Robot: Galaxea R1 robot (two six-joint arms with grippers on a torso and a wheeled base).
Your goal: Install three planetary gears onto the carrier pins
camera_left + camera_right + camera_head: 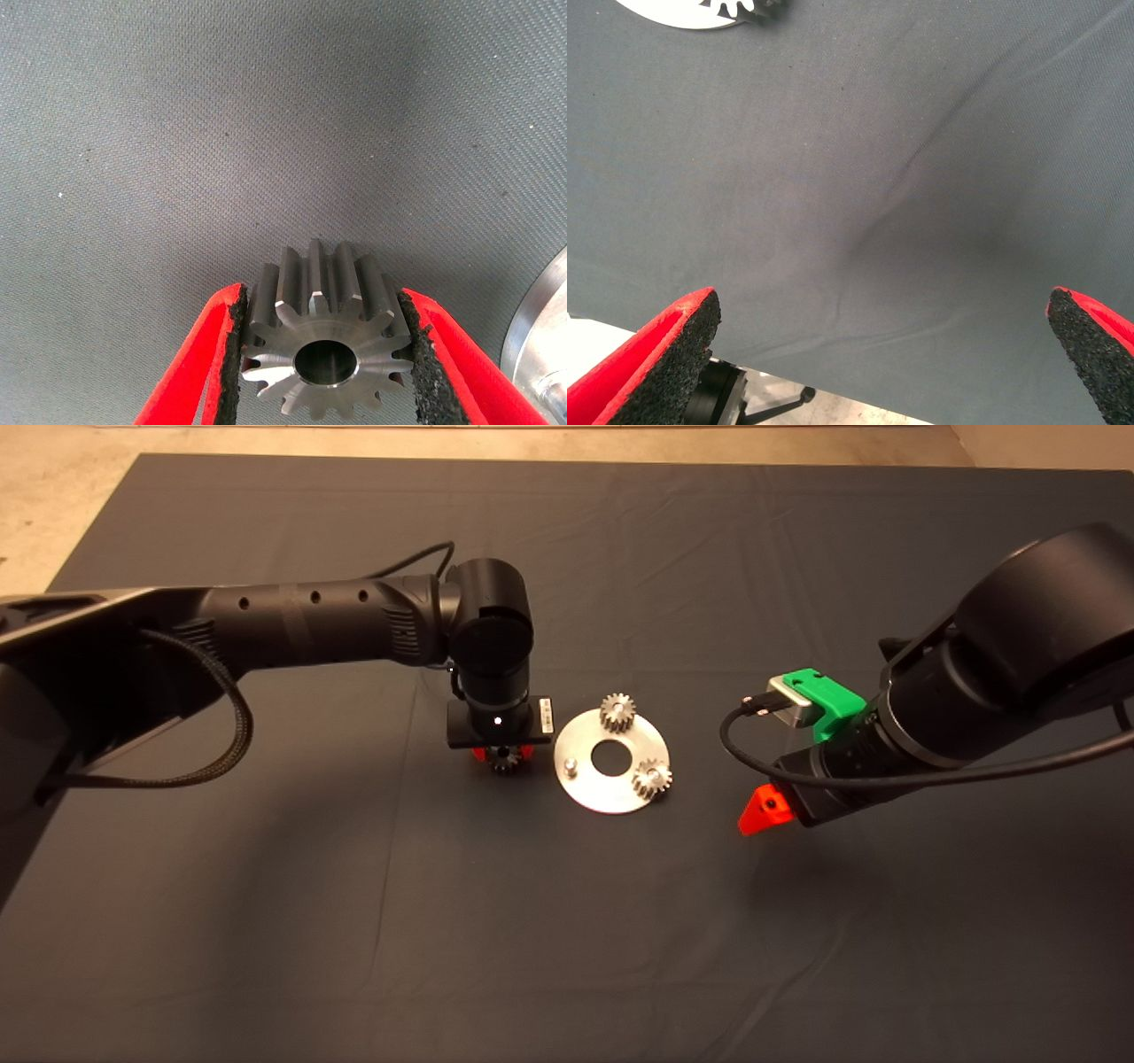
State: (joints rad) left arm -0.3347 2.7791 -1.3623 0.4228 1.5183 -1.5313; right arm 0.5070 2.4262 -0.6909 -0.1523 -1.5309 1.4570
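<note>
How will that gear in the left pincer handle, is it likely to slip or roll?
The gear looks like solid metal, so probably rigid and heavy for its size. The left pincer's rough pads press its teeth, so slipping seems unlikely. Dropped on edge, it might roll.

A dark mat [567, 921] covers the table, creased in places, with pale floor [53, 505] showing past its far edge.
</note>
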